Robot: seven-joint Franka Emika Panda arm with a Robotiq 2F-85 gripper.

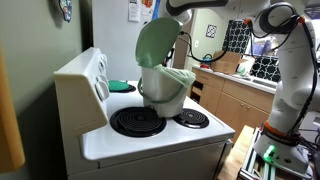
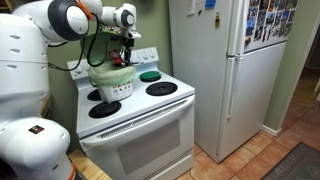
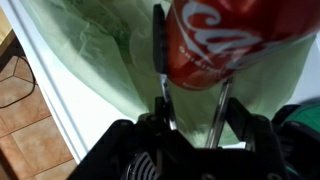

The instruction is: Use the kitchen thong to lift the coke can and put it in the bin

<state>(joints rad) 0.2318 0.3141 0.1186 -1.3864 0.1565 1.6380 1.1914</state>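
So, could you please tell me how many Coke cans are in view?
1. The red Coca-Cola can is gripped between the kitchen tongs in the wrist view, against the pale green bin bag. More could be hidden inside the bin.

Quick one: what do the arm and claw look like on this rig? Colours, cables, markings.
The arm is glossy white, with rounded, bulbous links and black joint caps. A thin dark cable loops beside it. The claw is black. No markings are legible.
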